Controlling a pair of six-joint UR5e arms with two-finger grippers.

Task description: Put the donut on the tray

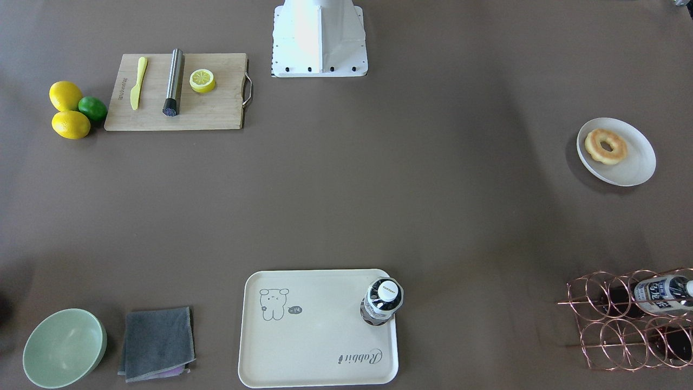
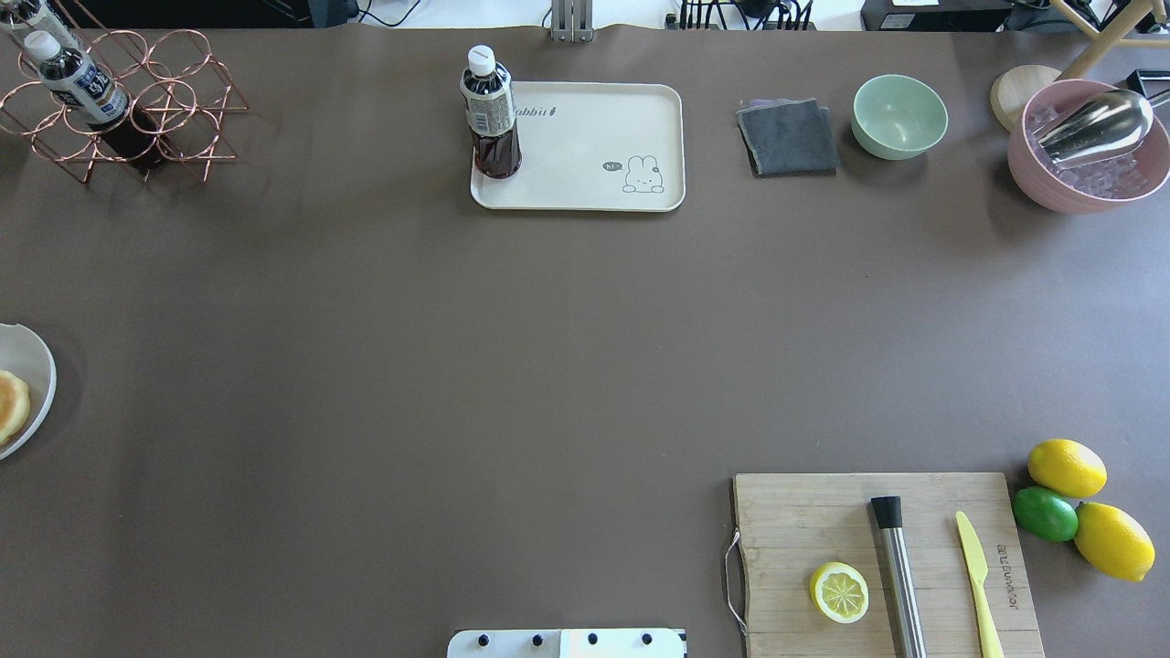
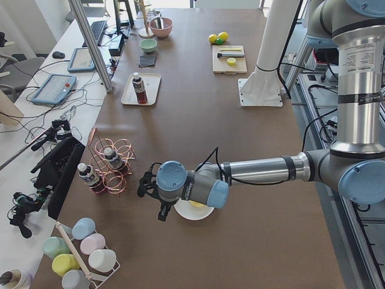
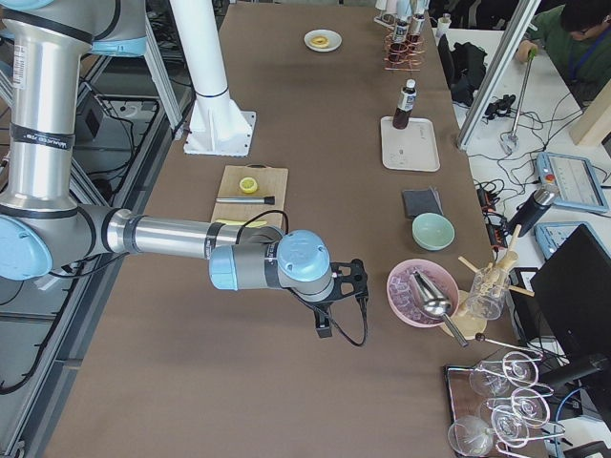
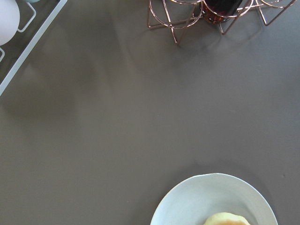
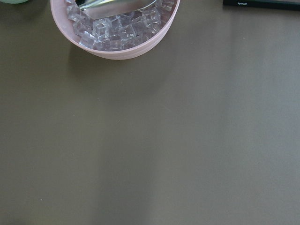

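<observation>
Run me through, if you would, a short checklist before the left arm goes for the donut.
1. Donut free to grasp: the golden-yellow ring donut lies alone on the round off-white plate. Ok.
2. Room on the cream rectangular tray: mostly bare; a dark-drink plastic bottle stands upright in one corner. Ok.
3. Left gripper jaws open: they show apart in the side view. Ok.
4. Left gripper centred over the donut: the left wrist view catches only the donut's edge at its bottom border. Not ok.
5. Right gripper out of the way: it hangs near the pink ice bowl, far from the plate. Ok.
</observation>
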